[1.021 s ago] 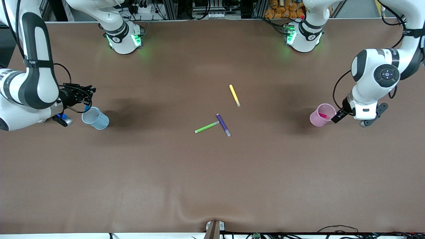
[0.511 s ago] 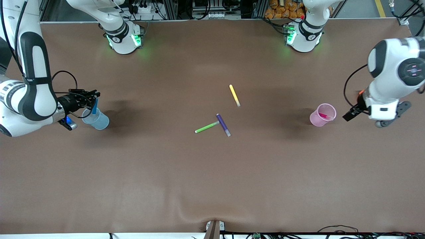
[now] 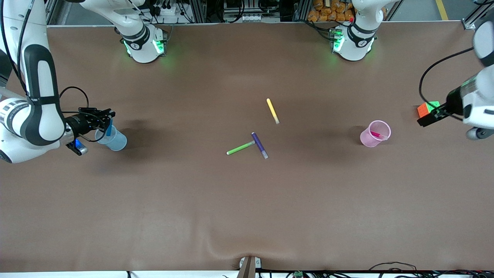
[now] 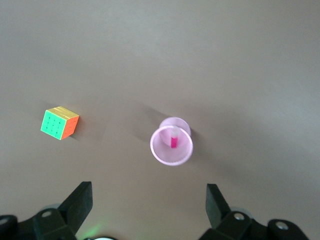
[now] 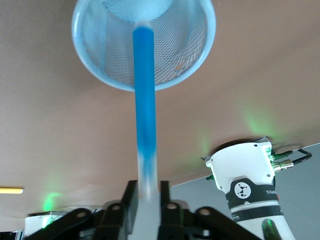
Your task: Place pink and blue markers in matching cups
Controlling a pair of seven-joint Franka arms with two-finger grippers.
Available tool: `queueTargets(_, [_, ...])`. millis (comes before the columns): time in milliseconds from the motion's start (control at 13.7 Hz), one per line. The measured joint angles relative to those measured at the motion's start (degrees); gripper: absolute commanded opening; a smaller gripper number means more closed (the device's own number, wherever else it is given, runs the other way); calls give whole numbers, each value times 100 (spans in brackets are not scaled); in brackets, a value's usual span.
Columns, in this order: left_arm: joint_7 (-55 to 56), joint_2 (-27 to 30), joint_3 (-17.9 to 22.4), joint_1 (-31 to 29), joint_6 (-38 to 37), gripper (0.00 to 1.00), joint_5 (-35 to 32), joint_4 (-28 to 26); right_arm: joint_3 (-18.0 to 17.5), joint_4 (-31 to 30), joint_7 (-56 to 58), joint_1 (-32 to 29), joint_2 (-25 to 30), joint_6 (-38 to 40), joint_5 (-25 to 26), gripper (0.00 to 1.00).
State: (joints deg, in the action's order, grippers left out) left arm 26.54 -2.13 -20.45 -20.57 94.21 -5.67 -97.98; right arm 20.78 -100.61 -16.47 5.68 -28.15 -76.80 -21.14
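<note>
The blue marker (image 5: 145, 115) is held clamped at its white end between the fingers of the right gripper (image 3: 103, 116), and it is pointed down into the mouth of the pale blue cup (image 3: 112, 139), which stands at the right arm's end of the table. In the right wrist view the marker's tip is seen inside the cup's rim, but whether it touches the bottom cannot be told. The chief risk is judged to lie here: the cup is light and translucent, and it could be tipped or pushed aside if the marker is pressed against its wall or if the gripper is drawn away sideways before the marker is freed. If the marker is let go while it leans far out, it could be levered over the rim, or the cup could be toppled by its weight. The pink marker (image 3: 378, 134) is seen lying inside the pale pink cup (image 3: 372, 138) toward the left arm's end of the table, so that half is judged done. The left gripper (image 4: 148, 197) is held high with its fingers wide apart and empty, over the table near a colour puzzle cube (image 4: 59, 122). The yellow marker (image 3: 272, 110), green marker (image 3: 240, 148) and purple marker (image 3: 259, 144) lie mid-table, well apart from both cups.
</note>
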Motion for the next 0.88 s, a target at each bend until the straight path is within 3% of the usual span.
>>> queueTargets(219, [-564, 6, 0, -3, -375, 100, 46, 516, -4, 221, -2, -7, -40, 65, 0, 100])
queueTargets(365, [-805, 8, 3, -14, -627, 100, 46, 805, -5, 690, -6, -1, -42, 525, 0, 100])
queueTargets(511, [-1145, 11, 4, -25, -872, 100, 46, 1056, -8, 1455, -7, 50, -30, 1022, 4, 100])
queueTargets(876, [-1930, 145, 1, -20, -1016, 100, 46, 1261, 327, 3384, -114, 655, 20, 1217, 419, 100])
